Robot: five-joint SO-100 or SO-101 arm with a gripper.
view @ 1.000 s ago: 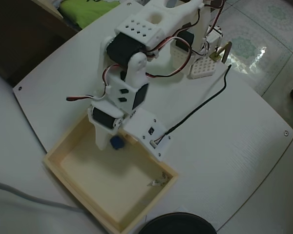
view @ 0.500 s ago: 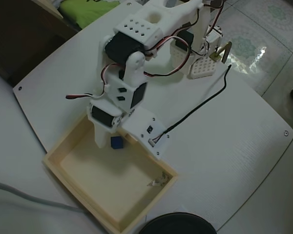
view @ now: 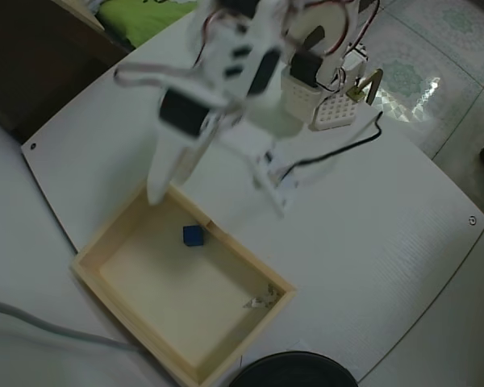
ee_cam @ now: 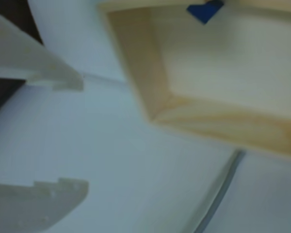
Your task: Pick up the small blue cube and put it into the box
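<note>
White tabletop [view: 371,242] is filling most of the overhead view, with patterned floor tiles [view: 436,48] showing past its far edge. Above it the gripper [ee_cam: 72,133] is hanging with its pale fingers [ee_cam: 43,204] spread wide and nothing between them, as the wrist view shows; in the overhead view it is blurring near the box's upper corner. The small blue cube [view: 193,235] is lying on the floor of the box [view: 250,258], close to its upper wall and apart from the gripper. Nothing is covering the cube. A black cable [view: 339,145] is trailing across the table beside the arm, a white perforated block [view: 332,113] is sitting near the arm's base, a dark round object [view: 294,372] is peeking in at the bottom edge, and a green item [view: 137,14] is lying at the top left.
</note>
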